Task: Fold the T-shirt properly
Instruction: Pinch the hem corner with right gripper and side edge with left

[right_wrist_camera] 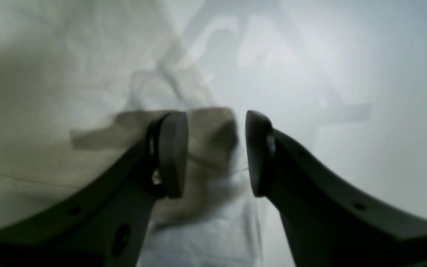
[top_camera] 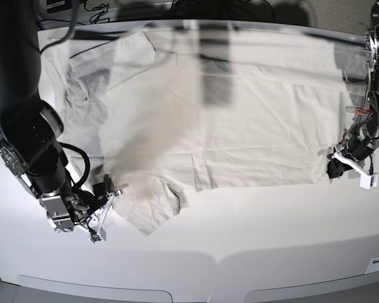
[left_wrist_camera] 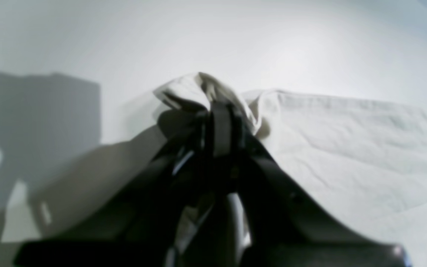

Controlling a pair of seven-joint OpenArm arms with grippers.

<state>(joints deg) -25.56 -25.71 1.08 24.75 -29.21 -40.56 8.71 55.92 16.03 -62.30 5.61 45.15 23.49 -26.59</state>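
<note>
Left wrist view: left gripper (left_wrist_camera: 219, 111), black, clamped on a bunched corner of the pale grey-beige cotton T-shirt (left_wrist_camera: 347, 148).
Right gripper (right_wrist_camera: 216, 152): dark fingers spread wide, holding nothing, a sleeve edge below the gap.
T-shirt position: spread wrinkled across the white table (top_camera: 240, 233), between both arms.
Containers: none visible.

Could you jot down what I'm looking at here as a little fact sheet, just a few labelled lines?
Surface: white table
Item: pale T-shirt, spread out, wrinkled, one sleeve near the front edge
Left gripper: shut, pinching a bunched bit of the shirt's edge
Right gripper: open, a fold of cloth showing between its fingers
Fold: not finished
</note>
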